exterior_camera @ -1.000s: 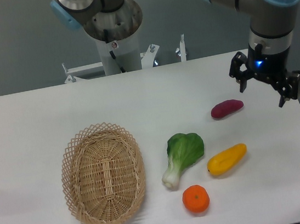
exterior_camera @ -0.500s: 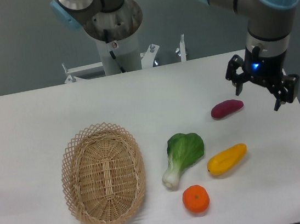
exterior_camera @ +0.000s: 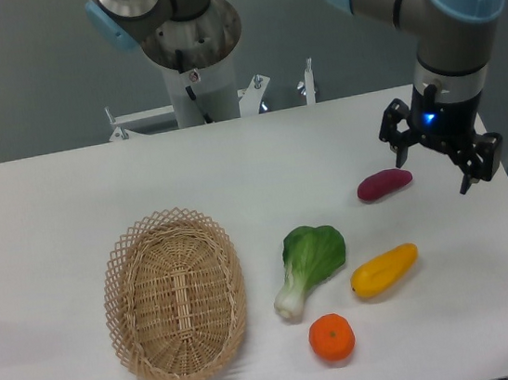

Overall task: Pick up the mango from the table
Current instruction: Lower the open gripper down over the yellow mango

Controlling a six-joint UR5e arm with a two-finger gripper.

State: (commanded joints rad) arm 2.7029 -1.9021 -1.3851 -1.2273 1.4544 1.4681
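Note:
The mango (exterior_camera: 384,269) is a yellow-orange elongated fruit lying on the white table (exterior_camera: 69,205) at the right front. My gripper (exterior_camera: 430,171) hangs open and empty above the table's right side, behind the mango and well apart from it. Its two dark fingers (exterior_camera: 392,145) point down, spread wide, just right of the dark purple vegetable (exterior_camera: 384,184).
A round orange fruit (exterior_camera: 332,338) lies in front of the mango. A green bok choy (exterior_camera: 309,263) lies to its left. A wicker basket (exterior_camera: 175,297) sits at the left front. The table's right edge is close to the gripper.
The gripper has drifted a little to the left and slightly down, still open. The objects on the table have not moved.

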